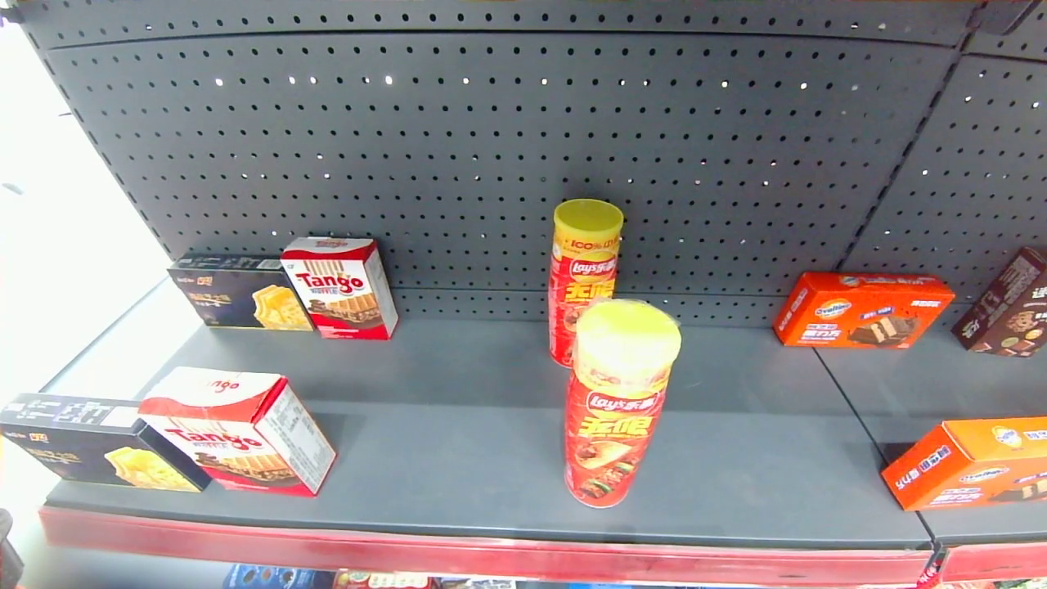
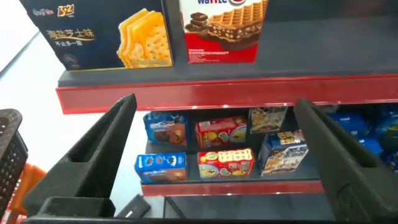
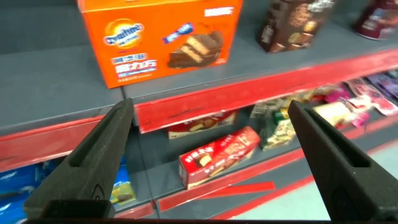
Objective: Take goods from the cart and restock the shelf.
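The left gripper (image 2: 214,165) is held with its dark jaws spread wide and nothing between them. The right gripper (image 3: 211,165) is likewise wide apart and empty.

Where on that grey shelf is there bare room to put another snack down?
Two bare stretches of shelf: one between the wafer boxes and the chip cans, another between the cans and the orange boxes. The left end is crowded: dark boxes sit tight against the wafer boxes.

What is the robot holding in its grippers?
Nothing. The left gripper and the right gripper are both open and empty.
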Available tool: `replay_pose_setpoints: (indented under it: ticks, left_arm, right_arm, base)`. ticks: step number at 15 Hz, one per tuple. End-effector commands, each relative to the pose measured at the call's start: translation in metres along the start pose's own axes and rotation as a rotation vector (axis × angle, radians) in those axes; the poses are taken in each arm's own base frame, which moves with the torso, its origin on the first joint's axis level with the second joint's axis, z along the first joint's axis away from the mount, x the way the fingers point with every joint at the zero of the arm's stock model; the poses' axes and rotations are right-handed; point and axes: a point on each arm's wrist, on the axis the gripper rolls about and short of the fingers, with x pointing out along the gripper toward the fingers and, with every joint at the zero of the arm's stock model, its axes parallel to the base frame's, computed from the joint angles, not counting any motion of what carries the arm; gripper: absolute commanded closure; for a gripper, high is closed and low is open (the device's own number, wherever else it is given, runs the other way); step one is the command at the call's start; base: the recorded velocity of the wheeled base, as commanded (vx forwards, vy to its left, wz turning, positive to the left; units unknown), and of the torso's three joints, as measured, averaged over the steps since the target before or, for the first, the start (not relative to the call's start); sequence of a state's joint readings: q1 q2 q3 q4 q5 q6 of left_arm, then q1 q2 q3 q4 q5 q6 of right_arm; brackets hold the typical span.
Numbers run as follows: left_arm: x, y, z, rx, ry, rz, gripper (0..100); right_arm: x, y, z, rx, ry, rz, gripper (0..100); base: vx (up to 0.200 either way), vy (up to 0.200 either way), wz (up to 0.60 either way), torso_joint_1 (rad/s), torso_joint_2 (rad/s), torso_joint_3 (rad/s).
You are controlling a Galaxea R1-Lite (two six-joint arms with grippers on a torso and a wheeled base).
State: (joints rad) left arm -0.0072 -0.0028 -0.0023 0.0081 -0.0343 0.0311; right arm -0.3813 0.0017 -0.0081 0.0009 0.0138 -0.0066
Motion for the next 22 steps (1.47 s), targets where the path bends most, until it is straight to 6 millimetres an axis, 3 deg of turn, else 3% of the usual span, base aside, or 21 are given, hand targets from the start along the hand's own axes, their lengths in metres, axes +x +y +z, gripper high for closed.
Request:
replay_pose_setpoints:
  ticks: [1, 3, 5, 8, 12, 17, 22]
  left_arm:
    - [0.000, 0.000, 0.000, -0.002, 0.000, 0.003, 0]
    - [0.000, 0.000, 0.000, -0.001, 0.005, -0.002, 0]
    - [0.000, 0.000, 0.000, -0.002, 0.005, 0.000, 0]
    - [0.000, 0.000, 0.000, -0.004, 0.003, 0.002, 0]
    - [0.000, 0.000, 0.000, -0.010, 0.002, 0.003, 0]
    - [0.000, 0.000, 0.000, -0.008, 0.002, 0.003, 0]
    - [0.000, 0.000, 0.000, -0.010, 0.002, 0.003, 0]
  right_arm:
    - [0.022, -0.001, 0.088, 0.010, 0.064, 0.170, 0]
    - [0.043, 0.008, 0.116, 0.008, 0.107, 0.455, 0]
    - [0.068, 0.021, 0.141, -0.014, 0.155, 0.613, 0]
    - [0.104, 0.056, 0.155, -0.064, 0.252, 0.764, 0]
    - [0.128, 0.109, 0.137, -0.135, 0.336, 0.897, 0]
    - [0.149, 0.143, 0.120, -0.187, 0.400, 0.938, 0]
    - [0.153, 0.172, 0.115, -0.231, 0.425, 0.966, 0]
  base:
    - [0.000, 0.000, 0.00, 0.000, 0.00, 0.000]
    - [0.000, 0.000, 0.00, 0.000, 0.00, 0.000]
    - [0.000, 0.000, 0.00, 0.000, 0.00, 0.000]
    - [0.000, 0.000, 0.00, 0.000, 0.00, 0.000]
    - [0.000, 0.000, 0.00, 0.000, 0.00, 0.000]
    - [0.000, 0.000, 0.00, 0.000, 0.00, 0.000]
    - [0.000, 0.000, 0.00, 0.000, 0.00, 0.000]
